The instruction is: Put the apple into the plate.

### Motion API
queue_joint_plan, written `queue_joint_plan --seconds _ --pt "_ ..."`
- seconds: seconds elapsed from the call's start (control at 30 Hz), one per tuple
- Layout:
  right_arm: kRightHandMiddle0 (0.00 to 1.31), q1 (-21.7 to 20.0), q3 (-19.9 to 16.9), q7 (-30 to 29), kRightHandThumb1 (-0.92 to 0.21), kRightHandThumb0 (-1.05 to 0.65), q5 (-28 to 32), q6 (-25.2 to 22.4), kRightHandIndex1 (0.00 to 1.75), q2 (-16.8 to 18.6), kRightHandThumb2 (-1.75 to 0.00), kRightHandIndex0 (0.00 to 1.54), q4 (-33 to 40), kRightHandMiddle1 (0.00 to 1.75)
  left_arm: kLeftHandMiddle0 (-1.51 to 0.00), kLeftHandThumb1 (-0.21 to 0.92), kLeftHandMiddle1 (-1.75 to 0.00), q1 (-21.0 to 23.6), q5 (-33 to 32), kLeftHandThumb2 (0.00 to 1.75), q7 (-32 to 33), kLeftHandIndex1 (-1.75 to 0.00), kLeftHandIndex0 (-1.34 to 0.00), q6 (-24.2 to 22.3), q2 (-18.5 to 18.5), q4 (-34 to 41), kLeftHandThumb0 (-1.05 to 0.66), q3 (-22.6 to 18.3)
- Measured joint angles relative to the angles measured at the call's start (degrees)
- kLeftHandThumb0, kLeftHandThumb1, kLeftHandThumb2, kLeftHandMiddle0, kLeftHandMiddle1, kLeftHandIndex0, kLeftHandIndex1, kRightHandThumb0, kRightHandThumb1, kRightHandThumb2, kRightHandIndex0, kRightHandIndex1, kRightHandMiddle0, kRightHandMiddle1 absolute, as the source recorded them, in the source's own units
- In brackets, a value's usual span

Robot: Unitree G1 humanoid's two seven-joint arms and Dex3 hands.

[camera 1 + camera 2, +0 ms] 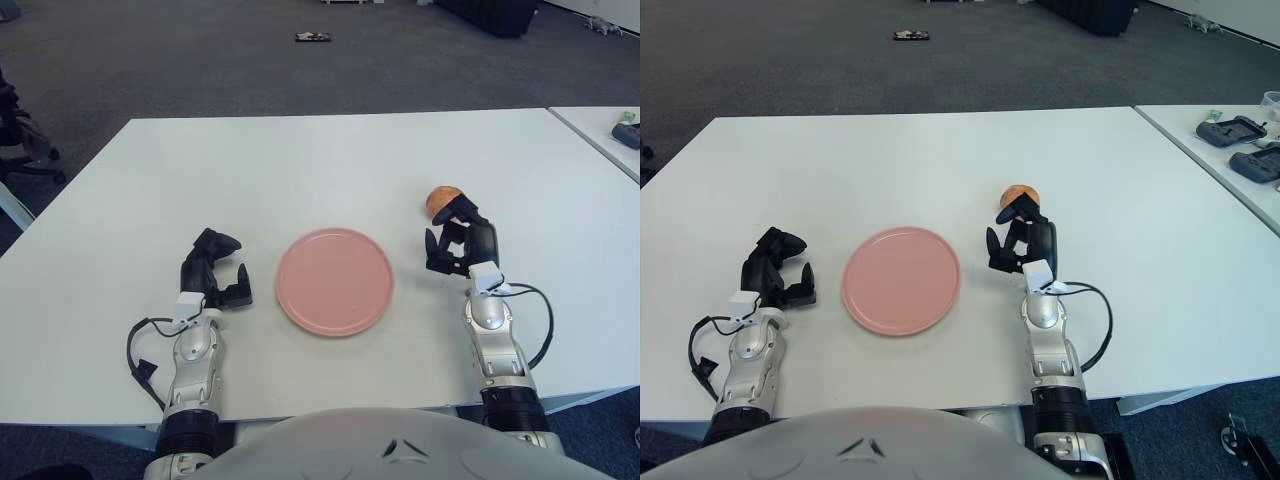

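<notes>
Forearms first, nearest to us: both reach out over the white table (pixel 330 160), and between them lies the pink plate (pixel 334 281), bare, with nothing on it. Our left hand (pixel 213 268) shows just to the left of the plate, fingers loosely curled around nothing, taking no part in the work. Our right hand (pixel 457 243) shows to the right of the plate, fingers nearly closed and empty, its fingertips reaching up against the near side of the apple (pixel 442 200). We judge that no grip has been made yet; the apple shows beyond the fingers, not enclosed by them, and sits on the table near the plate's right rim but apart from it.

From here, we see the risk in the approach itself: the fruit is round, and fingers that close from the near side only could nudge it farther across the table and out of easy reach. A shallow grip on its top could also let it slip during the carry and roll off the shallow plate. Beyond the table lies grey carpet (pixel 200 60).
</notes>
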State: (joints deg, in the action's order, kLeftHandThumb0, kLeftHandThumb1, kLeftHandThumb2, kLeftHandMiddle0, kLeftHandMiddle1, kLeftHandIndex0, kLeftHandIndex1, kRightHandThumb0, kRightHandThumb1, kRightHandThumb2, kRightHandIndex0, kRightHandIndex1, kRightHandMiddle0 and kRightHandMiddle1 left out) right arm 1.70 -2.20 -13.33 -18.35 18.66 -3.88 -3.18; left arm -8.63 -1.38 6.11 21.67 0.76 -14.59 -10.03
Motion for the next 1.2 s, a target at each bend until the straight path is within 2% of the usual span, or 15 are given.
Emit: queue_joint_plan --seconds 0.1,0.23,0.27,0.37,0.43,0.47,0.53,0.6,0.7,0.73,0.8,0.87,0.97,1.07,1.2 --pt "0.43 -0.69 0.08 -0.69 -0.55 -0.41 -2.3 -0.4 1.75 -1.29 -1.03 0.9 0.84 1.75 -0.93 -0.07 -1.75 0.0 -0.02 1.75 0.0 -1.68 -0.68 0.02 0.0 -0.02 -0.01 -0.01" --pt "0.27 -0.98 1.05 -0.95 -0.8 -0.37 -7.59 -2.12 1.73 -3.76 -0.69 0.58 2.21 1.75 -0.93 -0.07 -1.75 0.02 -0.03 1.75 0.0 -1.68 -0.69 0.32 -0.03 -0.1 -0.01 0.04" --pt "0.24 -1.1 1.2 -0.81 -0.84 -0.36 -8.3 -2.68 1.67 -4.26 -0.63 0.44 2.57 1.75 -0.93 -0.07 -1.75 0.02 -0.03 1.75 0.0 -1.67 -0.69 0.38 -0.03 -0.13 -0.01 0.04" --pt "0.21 -1.75 1.5 -0.33 -0.9 -0.36 -10.39 -4.52 1.56 -5.79 -0.56 0.24 3.84 1.75 -0.93 -0.07 -1.75 0.06 -0.02 1.75 0.0 -1.67 -0.69 0.38 -0.03 -0.23 -0.01 0.05" --pt "0.19 -2.56 1.58 0.19 -0.91 -0.35 -11.61 -5.87 1.42 -6.9 -0.54 0.12 4.47 1.75 -0.93 -0.07 -1.75 0.08 -0.05 1.75 0.0 -1.67 -0.69 0.36 -0.05 -0.28 -0.01 0.06" --pt "0.15 -3.04 1.67 0.57 -0.87 -0.41 -12.17 -6.68 1.35 -7.46 -0.61 0.1 4.62 1.67 -0.93 -0.07 -1.75 0.1 -0.1 1.75 -0.02 -1.68 -0.69 0.31 -0.05 -0.29 -0.01 0.07" --pt "0.06 -4.39 1.82 1.44 -0.73 -0.55 -13.18 -8.22 1.16 -8.91 -0.86 0.04 4.74 1.43 -0.93 -0.07 -1.75 0.17 -0.23 1.75 -0.08 -1.68 -0.68 0.19 -0.07 -0.29 -0.01 0.08" --pt "0.03 -5.59 1.84 1.89 -0.67 -0.6 -14.0 -9.26 1.02 -9.87 -0.94 0.02 4.81 1.29 -0.93 -0.07 -1.75 0.19 -0.32 1.75 -0.15 -1.69 -0.68 0.17 -0.08 -0.29 -0.01 0.1" --pt "0.01 -7.09 2.04 2.45 -0.59 -0.63 -14.41 -10.36 0.73 -10.97 -0.98 0.01 4.91 1.05 -0.92 -0.06 -1.75 0.25 -0.36 1.75 -0.29 -1.7 -0.67 0.19 -0.09 -0.35 -0.01 0.14" --pt "0.01 -7.6 2.13 2.69 -0.57 -0.65 -14.48 -10.8 0.56 -11.29 -0.98 0.0 4.88 0.93 -0.92 -0.06 -1.75 0.29 -0.36 1.75 -0.37 -1.71 -0.66 0.2 -0.07 -0.41 -0.01 0.15" --pt "0.0 -8.61 2.27 3.03 -0.55 -0.67 -14.64 -11.58 0.4 -11.76 -0.98 0.0 4.51 0.81 -0.92 -0.06 -1.75 0.39 -0.36 1.75 -0.55 -1.71 -0.66 0.37 -0.06 -0.59 -0.01 0.18" --pt "0.0 -10.02 2.59 3.5 -0.53 -0.72 -14.82 -12.57 0.16 -12.42 -0.96 0.0 3.48 0.61 -0.92 -0.06 -1.75 0.49 -0.34 1.75 -0.6 -1.72 -0.66 0.63 -0.04 -0.86 -0.01 0.22" --pt "0.0 -12.29 3.04 3.96 -0.52 -0.75 -15.27 -14.12 0.05 -13.33 -0.94 0.0 1.52 0.48 -0.92 -0.06 -1.75 0.69 -0.3 1.75 -0.6 -1.71 -0.66 1.15 -0.04 -1.23 -0.01 0.27" --pt "0.0 -14.58 4.04 4.98 -0.5 -0.81 -16.42 -16.1 0.02 -14.29 -0.9 0.0 0.04 0.31 -0.92 -0.06 -1.75 0.84 -0.36 1.75 -0.63 -1.72 -0.66 1.35 -0.05 -1.39 -0.01 0.3" --pt "0.0 -17.41 5.96 7.67 -0.48 -0.85 -18.12 -19.05 0.0 -15.74 -0.87 0.0 -1.35 0.16 -0.92 -0.06 -1.75 1.05 -0.53 1.75 -1.41 -1.72 -0.65 1.17 -0.08 -1.42 -0.01 0.46"
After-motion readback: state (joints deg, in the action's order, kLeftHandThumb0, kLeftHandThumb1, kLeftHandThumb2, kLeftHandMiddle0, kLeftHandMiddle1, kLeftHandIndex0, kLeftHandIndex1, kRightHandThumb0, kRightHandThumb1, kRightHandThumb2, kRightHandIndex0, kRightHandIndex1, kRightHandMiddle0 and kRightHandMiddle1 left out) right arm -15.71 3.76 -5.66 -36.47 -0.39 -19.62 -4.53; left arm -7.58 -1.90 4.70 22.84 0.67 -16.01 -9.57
